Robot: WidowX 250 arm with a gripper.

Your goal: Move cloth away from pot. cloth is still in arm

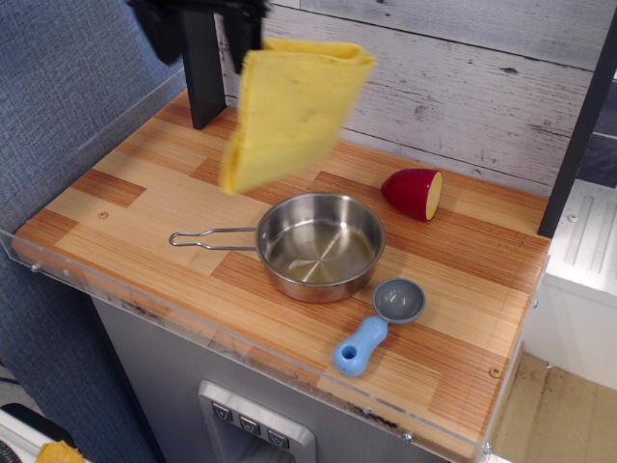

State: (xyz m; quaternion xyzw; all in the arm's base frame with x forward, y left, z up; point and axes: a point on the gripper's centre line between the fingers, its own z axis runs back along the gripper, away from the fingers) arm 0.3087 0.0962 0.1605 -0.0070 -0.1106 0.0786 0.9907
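The yellow cloth [289,111] hangs in the air above the back left of the wooden counter, behind and above the pot. Its top left corner is up against the right finger of my black gripper [201,34]. The gripper is blurred and cut off by the top edge of the frame. Two dark fingers show with a gap between them, and the hold on the cloth is not clear. The steel pot [320,246] stands empty mid-counter, with its wire handle [210,236] pointing left. The cloth does not touch the pot.
A red and yellow fruit half [413,192] lies behind the pot to the right. A grey scoop with a blue handle [378,328] lies in front of the pot to the right. A black post [201,82] stands at the back left. A clear rim [87,275] edges the counter.
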